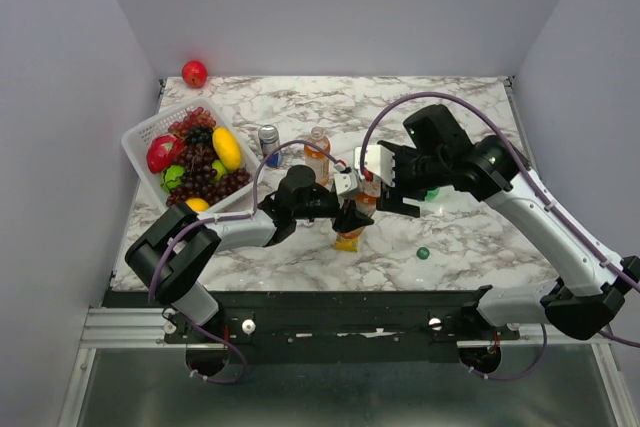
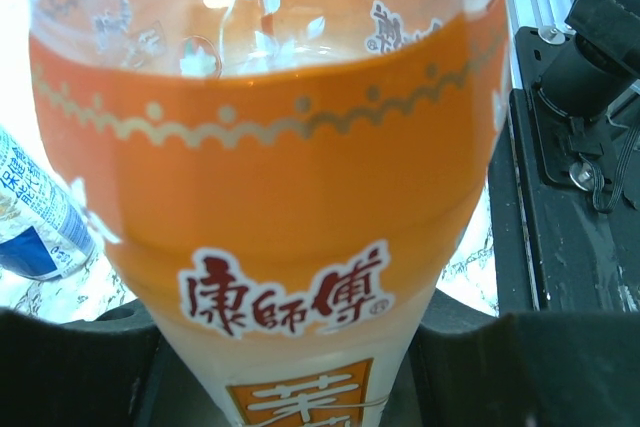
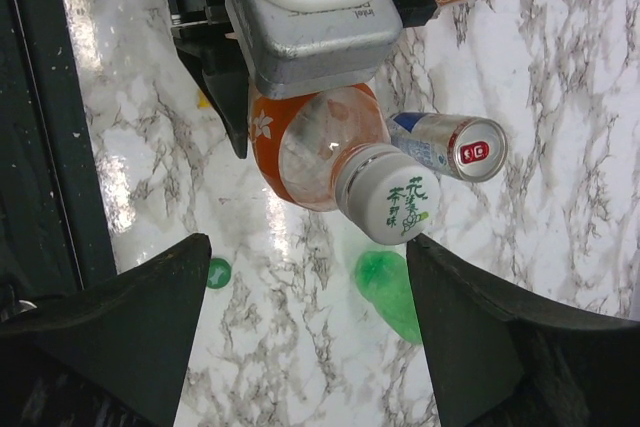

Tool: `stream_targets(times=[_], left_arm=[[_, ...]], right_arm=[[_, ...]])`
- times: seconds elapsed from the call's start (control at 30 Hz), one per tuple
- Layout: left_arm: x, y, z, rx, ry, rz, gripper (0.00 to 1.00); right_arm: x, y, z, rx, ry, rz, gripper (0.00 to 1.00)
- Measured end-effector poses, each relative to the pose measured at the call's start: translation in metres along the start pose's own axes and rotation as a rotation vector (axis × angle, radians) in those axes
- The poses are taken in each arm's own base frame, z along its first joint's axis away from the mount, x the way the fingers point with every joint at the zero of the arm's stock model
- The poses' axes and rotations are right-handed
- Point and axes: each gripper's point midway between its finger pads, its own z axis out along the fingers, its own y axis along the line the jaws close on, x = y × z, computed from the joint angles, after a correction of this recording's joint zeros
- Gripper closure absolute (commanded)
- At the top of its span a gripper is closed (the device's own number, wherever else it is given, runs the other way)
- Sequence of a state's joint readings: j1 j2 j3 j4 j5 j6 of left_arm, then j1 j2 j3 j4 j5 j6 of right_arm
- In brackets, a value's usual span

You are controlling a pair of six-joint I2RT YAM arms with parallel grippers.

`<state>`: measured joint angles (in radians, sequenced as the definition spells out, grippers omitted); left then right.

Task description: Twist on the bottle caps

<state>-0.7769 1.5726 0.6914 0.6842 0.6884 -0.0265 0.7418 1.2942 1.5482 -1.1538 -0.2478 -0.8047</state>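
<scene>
- The right tool (image 3: 305,239) is spread wide, its two dark fingers (image 3: 130,337) well apart on either side of a small white round plastic screw cap (image 3: 392,197) and not touching it
- Only the right wrist view shows that cap sitting on the neck of the clear plastic bottle of orange drink (image 3: 300,152); how far it is threaded on I cannot tell
- The left tool (image 1: 352,215) is clamped on the body of that same bottle; the left wrist view is filled by the orange label, with dark pads (image 2: 80,367) against both sides, and shows neither neck nor cap
- The top view alone gives the poses: the left arm (image 1: 235,230) lies low, stretched from the near-left corner toward the middle of the marble-patterned bench (image 1: 300,102); the right arm (image 1: 545,225) rises from the near right and bends back leftward, its tool facing the bottle's top
- Near the held bottle are a blue and silver drink can (image 3: 450,147) and a small translucent green plastic bottle (image 3: 388,292) lying on the bench
- A tiny dark green round plastic cap (image 3: 218,272) rests on the bench, apart from the green bottle
- A second clear orange-drink bottle (image 1: 317,155) stands upright beside the can
- At the far left sits a white plastic basket (image 1: 140,131) of fruit, with a red apple (image 1: 194,73) beyond it
</scene>
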Motion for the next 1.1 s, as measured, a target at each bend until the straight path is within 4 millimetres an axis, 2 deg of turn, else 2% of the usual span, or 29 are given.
stream_targets(times=[0.37,0.5,0.7,0.77,0.83,0.9,1.03,1.1], left_arm=[[0.001,0.000,0.000,-0.001,0.004,-0.004,1.00],[0.001,0.000,0.000,-0.001,0.003,-0.003,1.00],[0.002,0.000,0.000,-0.001,0.006,-0.004,1.00],[0.003,0.000,-0.001,0.000,0.013,0.003,1.00],[0.006,0.000,-0.001,0.000,0.022,0.009,1.00],[0.008,0.000,-0.002,0.001,0.033,0.021,1.00],[0.010,0.000,-0.009,0.006,0.061,0.065,1.00],[0.008,-0.001,-0.014,0.012,0.071,0.107,1.00]], right_arm=[[0.002,-0.001,0.003,0.002,0.016,0.004,0.14],[0.013,-0.001,0.005,0.015,0.058,0.027,0.14],[0.024,-0.013,-0.001,0.058,0.081,0.068,0.14],[0.018,-0.020,-0.007,0.082,0.062,0.069,0.16],[0.006,-0.026,-0.015,0.101,0.022,0.056,0.24],[-0.009,-0.032,-0.026,0.119,-0.029,0.033,0.27],[-0.039,-0.035,-0.046,0.111,-0.138,-0.051,0.25],[-0.043,-0.028,-0.047,0.076,-0.163,-0.113,0.25]])
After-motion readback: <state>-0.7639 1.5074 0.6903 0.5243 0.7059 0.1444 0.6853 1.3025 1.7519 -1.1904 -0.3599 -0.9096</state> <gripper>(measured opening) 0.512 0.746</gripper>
